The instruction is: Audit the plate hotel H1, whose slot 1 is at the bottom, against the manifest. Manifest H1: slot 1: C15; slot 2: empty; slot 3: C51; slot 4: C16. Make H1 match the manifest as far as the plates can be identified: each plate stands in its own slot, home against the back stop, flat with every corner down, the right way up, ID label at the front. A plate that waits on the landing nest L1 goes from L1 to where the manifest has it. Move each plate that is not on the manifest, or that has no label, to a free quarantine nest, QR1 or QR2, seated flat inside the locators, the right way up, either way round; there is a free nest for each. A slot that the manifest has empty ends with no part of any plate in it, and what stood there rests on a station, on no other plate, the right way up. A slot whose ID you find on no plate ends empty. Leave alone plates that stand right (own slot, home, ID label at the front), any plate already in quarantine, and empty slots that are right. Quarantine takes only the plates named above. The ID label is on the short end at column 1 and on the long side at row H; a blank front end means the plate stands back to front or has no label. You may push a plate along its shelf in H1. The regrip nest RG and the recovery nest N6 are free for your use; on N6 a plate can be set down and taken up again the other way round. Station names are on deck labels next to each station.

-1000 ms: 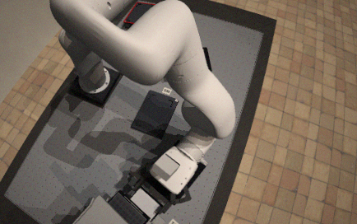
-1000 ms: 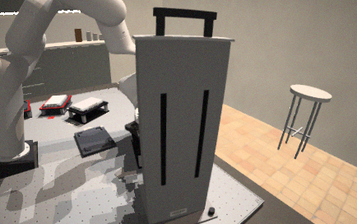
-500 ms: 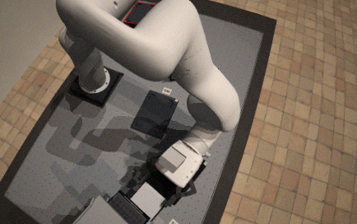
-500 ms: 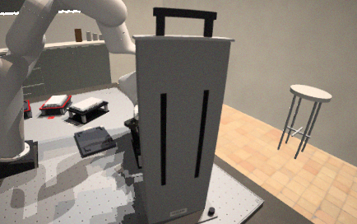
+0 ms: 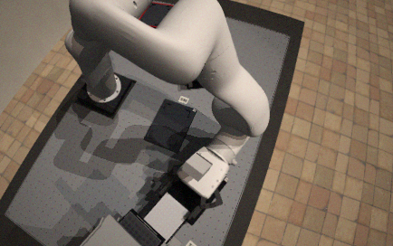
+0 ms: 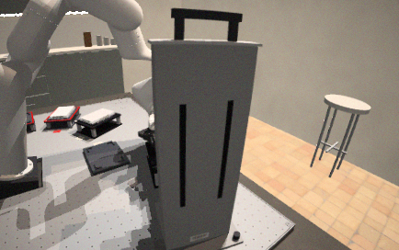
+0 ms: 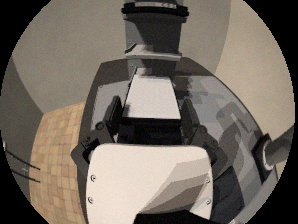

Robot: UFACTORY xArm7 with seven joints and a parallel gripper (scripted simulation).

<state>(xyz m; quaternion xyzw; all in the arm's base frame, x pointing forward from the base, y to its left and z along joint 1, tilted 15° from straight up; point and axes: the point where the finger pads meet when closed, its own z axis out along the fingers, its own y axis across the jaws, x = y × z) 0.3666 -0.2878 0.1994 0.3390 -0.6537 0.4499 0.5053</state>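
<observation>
just in front of the plate hotel, the gripper is clamped on a white-topped plate, fingers set wide on its sides. beside the hotel, 1 dark nest lies flat; behind it, 2 plates rest on nests.
</observation>
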